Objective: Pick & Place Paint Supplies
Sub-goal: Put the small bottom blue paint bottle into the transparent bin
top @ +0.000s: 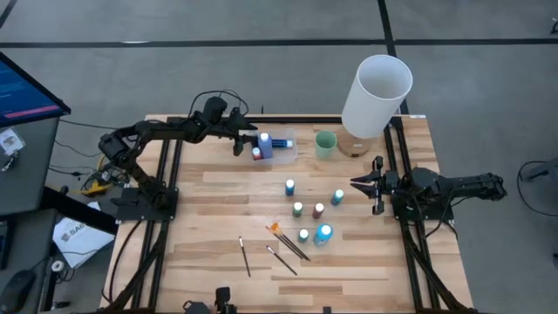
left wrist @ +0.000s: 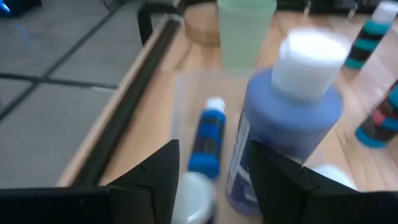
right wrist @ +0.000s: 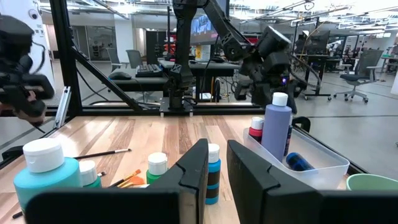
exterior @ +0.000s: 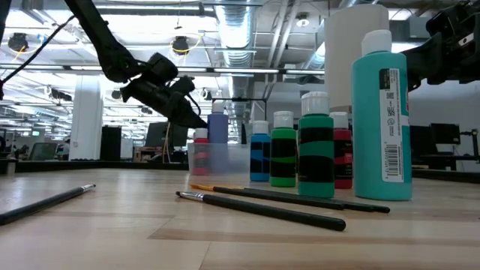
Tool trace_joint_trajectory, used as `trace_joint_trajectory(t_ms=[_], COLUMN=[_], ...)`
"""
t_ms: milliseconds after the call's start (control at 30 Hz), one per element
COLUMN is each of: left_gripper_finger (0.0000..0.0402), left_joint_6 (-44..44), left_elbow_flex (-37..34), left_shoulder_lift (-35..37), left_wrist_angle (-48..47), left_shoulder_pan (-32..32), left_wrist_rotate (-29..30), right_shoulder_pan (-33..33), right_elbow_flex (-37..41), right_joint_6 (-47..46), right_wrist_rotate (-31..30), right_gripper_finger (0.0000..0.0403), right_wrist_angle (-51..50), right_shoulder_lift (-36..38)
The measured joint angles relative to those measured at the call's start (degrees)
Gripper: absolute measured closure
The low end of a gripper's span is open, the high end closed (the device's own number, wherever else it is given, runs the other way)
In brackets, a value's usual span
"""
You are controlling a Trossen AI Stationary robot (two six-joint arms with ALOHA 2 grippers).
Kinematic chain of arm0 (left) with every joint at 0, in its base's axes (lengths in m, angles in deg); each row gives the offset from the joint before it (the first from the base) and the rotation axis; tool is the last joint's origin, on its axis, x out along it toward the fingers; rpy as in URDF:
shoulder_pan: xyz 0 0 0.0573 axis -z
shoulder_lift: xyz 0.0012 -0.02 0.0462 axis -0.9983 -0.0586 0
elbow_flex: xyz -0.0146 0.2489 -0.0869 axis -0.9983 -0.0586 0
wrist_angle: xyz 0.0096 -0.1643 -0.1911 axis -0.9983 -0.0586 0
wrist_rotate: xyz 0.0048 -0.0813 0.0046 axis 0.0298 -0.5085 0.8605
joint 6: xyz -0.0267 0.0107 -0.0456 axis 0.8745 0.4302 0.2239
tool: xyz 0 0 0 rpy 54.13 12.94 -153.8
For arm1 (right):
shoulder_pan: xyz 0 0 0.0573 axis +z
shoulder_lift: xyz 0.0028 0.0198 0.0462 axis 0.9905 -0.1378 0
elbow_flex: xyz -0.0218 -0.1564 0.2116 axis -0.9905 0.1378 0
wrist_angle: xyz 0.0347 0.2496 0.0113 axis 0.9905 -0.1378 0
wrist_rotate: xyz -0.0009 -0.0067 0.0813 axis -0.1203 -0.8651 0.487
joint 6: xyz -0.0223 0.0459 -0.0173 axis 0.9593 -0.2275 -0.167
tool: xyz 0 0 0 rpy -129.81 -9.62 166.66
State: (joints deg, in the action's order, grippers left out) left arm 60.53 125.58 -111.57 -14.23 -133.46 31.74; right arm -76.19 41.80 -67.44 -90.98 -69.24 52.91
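A clear plastic container [top: 279,148] at the table's far middle holds a tall blue bottle [left wrist: 292,124] standing upright, a small blue bottle [left wrist: 208,140] lying on its side, and a red bottle [right wrist: 255,129]. My left gripper [left wrist: 214,180] hovers open at the container's left end. Its fingers straddle a white cap [left wrist: 194,198], beside the tall bottle. Several small bottles [top: 297,209] and a larger teal one [top: 324,233] stand mid-table. An orange brush [top: 275,228] and dark brushes [top: 281,259] lie nearer. My right gripper [top: 356,184] rests shut at the right edge. My left gripper has one finger [left wrist: 273,183] close against the tall blue bottle's lower side [left wrist: 249,155], and I cannot tell whether it touches. The bottle stands on its base in the container.
A pale green cup [top: 325,144] stands right of the container. A tall white cylinder [top: 377,92] rises at the far right over a round wooden piece [top: 352,146]. Bare wood lies along the table's left side and near edge.
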Motion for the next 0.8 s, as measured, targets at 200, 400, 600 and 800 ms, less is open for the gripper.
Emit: trace_joint_trajectory(t_ms=[200, 400, 600, 800], left_gripper_finger=[0.0231, 0.0253, 0.0355, 0.0397], left_joint_6=[3.98, 8.88, 10.38, 11.56], left_elbow_flex=[-0.01, 0.00, 0.00, 0.00], left_shoulder_lift=[9.96, 26.23, 46.12, 62.45], left_wrist_angle=[-0.59, -2.82, -5.29, -15.48], left_shoulder_pan=[2.38, 6.31, 9.79, 10.09], left_wrist_rotate=[-0.18, -0.27, -0.81, -0.98], right_shoulder_pan=[-0.02, -0.02, -0.02, -0.02], right_elbow_flex=[-0.01, -0.02, 0.00, -0.06], right_joint_6=[-0.01, -0.01, -0.81, -9.90], right_wrist_rotate=[0.00, 0.00, 0.00, -0.01], right_gripper_finger=[0.0349, 0.0349, 0.0349, 0.0349], right_wrist_angle=[-0.01, 0.01, 5.33, 19.11], right_shoulder_lift=[0.00, 0.01, -0.01, 0.02])
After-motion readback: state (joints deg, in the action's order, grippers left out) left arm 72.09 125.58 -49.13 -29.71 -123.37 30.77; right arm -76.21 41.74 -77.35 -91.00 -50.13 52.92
